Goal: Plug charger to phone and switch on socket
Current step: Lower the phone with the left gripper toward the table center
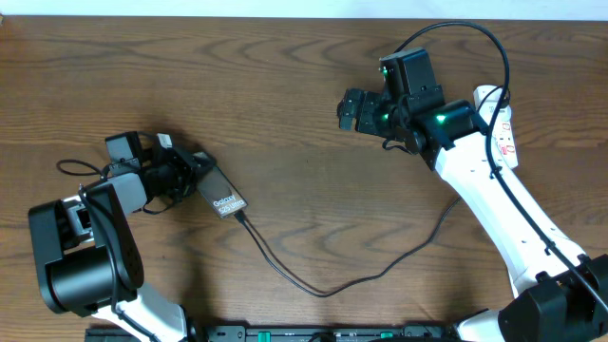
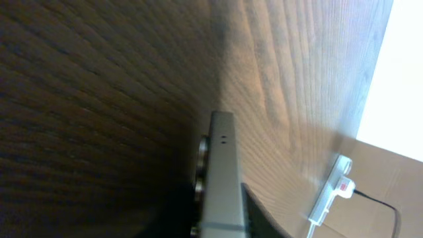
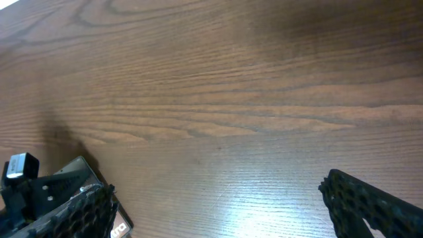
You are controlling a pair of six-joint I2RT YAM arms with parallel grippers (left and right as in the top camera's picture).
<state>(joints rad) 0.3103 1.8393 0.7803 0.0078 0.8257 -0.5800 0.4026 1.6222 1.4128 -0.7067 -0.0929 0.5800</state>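
Note:
The phone (image 1: 224, 200), a bronze slab with white "Galaxy" lettering, lies at the left of the table. My left gripper (image 1: 193, 175) is shut on its far end. In the left wrist view the phone (image 2: 221, 165) shows edge-on between the fingers (image 2: 221, 228). The charger cable (image 1: 323, 292) runs from the phone's near end, where its tip meets the phone, in a loop towards the right. The white socket (image 1: 506, 133) lies at the far right, partly under my right arm; it also shows in the left wrist view (image 2: 332, 190). My right gripper (image 1: 356, 109) (image 3: 215, 198) is open and empty over bare table.
The wooden table (image 1: 285, 85) ends at a white strip along the back. The right arm's thick black cable (image 1: 475, 38) arcs above the socket. The phone and left gripper show at the lower left of the right wrist view (image 3: 63, 182).

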